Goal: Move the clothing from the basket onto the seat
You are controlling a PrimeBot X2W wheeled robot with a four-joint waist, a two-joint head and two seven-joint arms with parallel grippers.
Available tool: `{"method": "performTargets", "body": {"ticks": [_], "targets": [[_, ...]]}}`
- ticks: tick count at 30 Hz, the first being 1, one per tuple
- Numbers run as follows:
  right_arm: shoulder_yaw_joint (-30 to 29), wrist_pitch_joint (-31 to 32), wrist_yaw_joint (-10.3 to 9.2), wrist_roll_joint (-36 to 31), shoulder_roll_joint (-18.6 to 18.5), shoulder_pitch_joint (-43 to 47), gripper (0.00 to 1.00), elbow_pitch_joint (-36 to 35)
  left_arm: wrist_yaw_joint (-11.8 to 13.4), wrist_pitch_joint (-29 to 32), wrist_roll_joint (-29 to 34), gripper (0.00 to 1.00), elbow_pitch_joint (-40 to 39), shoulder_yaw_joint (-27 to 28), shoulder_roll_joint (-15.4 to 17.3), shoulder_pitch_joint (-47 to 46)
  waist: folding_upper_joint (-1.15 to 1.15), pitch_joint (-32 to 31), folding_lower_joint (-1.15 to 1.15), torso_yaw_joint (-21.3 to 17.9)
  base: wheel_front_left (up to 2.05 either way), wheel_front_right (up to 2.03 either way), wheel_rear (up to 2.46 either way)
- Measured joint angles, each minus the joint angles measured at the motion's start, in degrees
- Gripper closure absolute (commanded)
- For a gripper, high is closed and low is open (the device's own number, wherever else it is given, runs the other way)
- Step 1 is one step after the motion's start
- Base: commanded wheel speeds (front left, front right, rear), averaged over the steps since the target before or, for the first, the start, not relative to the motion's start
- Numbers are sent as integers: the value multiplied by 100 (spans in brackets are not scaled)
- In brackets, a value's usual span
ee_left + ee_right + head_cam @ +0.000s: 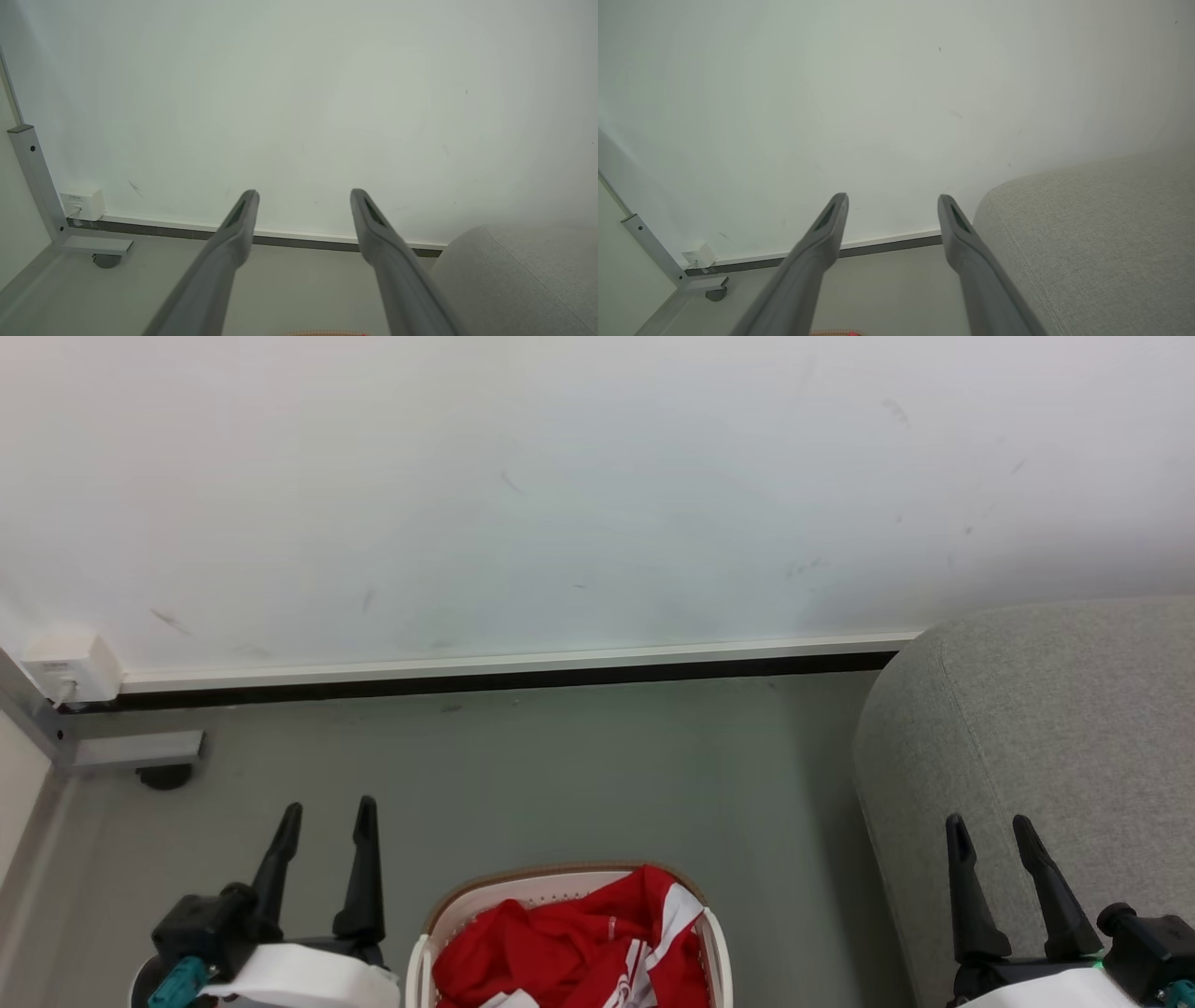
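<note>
No grasp is begun yet: the left tool (pixel 329 805) and the right tool (pixel 988 821) are held spread and empty. The clothing (pixel 560 943) is heaped in the basket (pixel 523 879) between them, with the seat (pixel 1046 728) to the right. A downward reach into the basket is called for next. The heap is seen from the head view, whereas the wrist views are aimed at the wall (pixel 299 93).

Black two-fingered end effectors (pixel 330 804), white forearms (pixel 308 975).

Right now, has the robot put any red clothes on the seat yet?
Not yet. Nothing looks done: the clothing lies heaped in the basket. Nothing is in hand: the left tool and right tool hang open. Left to do: grab everything and carry it to the seat.
</note>
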Motion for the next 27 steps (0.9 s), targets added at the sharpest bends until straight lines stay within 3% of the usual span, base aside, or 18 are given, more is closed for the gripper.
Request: {"method": "performTargets", "body": {"ticks": [27], "targets": [[87,-300,0,-882,0,1,0,-59,-293,-298,904,0,130,226,-104,-16,0,-1,0,-4,0,0,0]]}}
